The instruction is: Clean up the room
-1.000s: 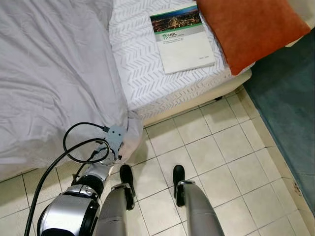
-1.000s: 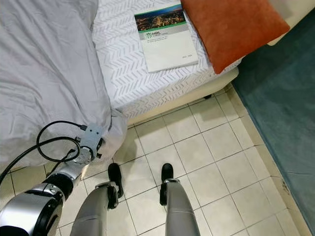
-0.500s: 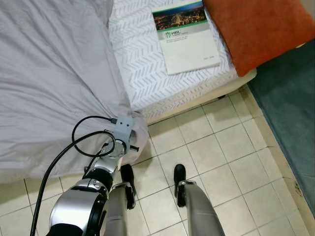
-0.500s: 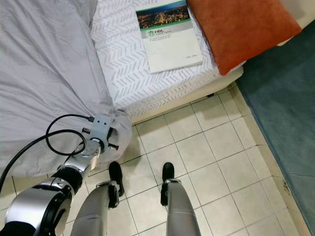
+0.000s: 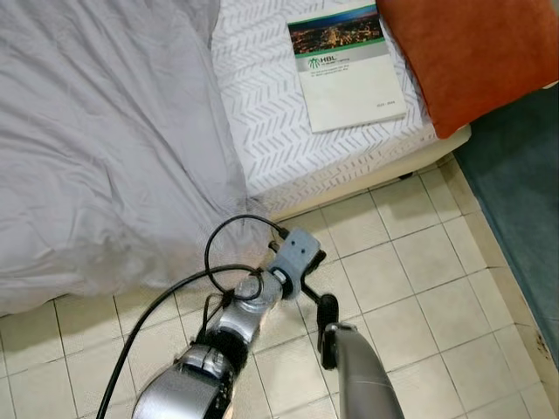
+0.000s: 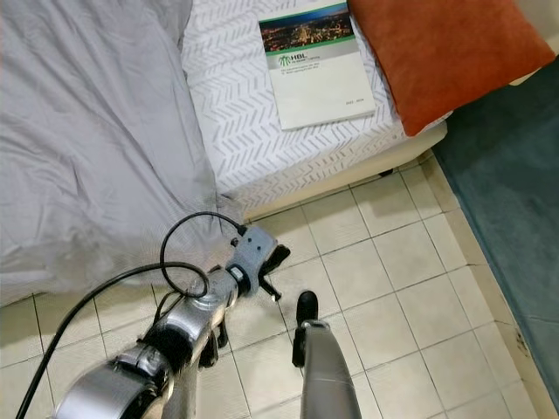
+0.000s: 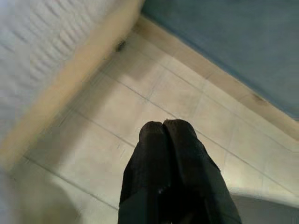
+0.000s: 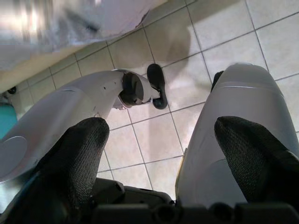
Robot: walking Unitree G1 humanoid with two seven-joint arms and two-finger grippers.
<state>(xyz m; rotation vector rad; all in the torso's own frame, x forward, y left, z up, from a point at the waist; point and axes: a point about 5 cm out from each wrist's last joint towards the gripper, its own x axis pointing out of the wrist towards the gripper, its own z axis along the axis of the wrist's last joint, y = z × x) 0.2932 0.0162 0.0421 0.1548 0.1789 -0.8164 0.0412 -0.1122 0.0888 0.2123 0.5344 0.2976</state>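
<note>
So the robot is standing at the side of the bed (image 5: 288, 179), looking down at its own legs on the tile floor (image 5: 419, 279). The stuff that probably needs tidying is sitting on the mattress: a booklet (image 5: 346, 65) is lying flat on the patterned sheet, cover up, with an orange pillow (image 5: 472, 52) just beside it, its corner hanging past the mattress edge toward the blue rug (image 5: 533, 201). A grey duvet (image 5: 105, 148) is bunched over the rest of the bed and drooping over its edge, so that looks like part of the mess too. The left gripper (image 6: 272, 266) is hanging low over the tiles near the drooping duvet corner, with its cable looping behind the wrist; in the left wrist view its two fingers (image 7: 170, 158) are pressed together with nothing between them, pointing at the floor by the bed frame. The right gripper (image 8: 161, 154) is dangling idle beside the legs, fingers spread wide and empty. The booklet is well apart from the left gripper, up on the mattress and farther forward, so my guess is the arm needs lifting and reaching before anything gets picked up.
</note>
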